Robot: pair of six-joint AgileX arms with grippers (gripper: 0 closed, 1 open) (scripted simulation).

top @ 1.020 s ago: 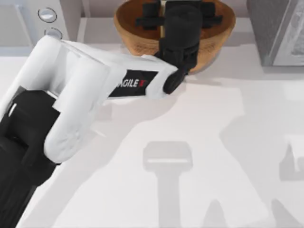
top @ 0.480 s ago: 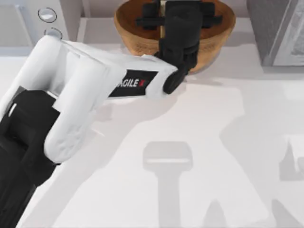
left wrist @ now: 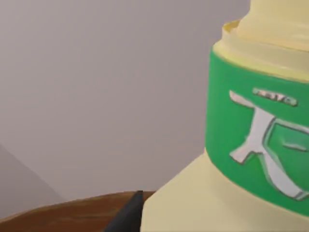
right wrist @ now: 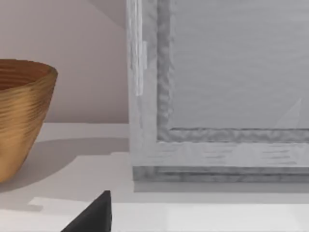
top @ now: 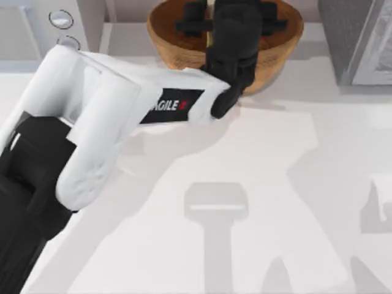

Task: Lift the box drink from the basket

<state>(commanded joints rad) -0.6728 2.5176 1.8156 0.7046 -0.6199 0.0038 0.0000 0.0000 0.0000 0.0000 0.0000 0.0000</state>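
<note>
The tan-brown woven basket stands at the table's far edge, near the middle. My left gripper reaches down into it, its black wrist covering what lies inside. In the left wrist view the box drink looms very close: pale yellow, with a green band bearing white marks. A dark fingertip presses against its side, and the basket rim curves low behind it. The left gripper is shut on the box drink. One dark finger of my right gripper shows in the right wrist view, off to the side of the basket.
A grey framed cabinet stands at the far right, close in front of the right wrist camera. At the far left stands a white appliance with round knobs. Arm shadows fall across the white tabletop.
The left arm has shifted slightly toward the far side and looks a little larger from above, as if rising. The basket has stayed put.
</note>
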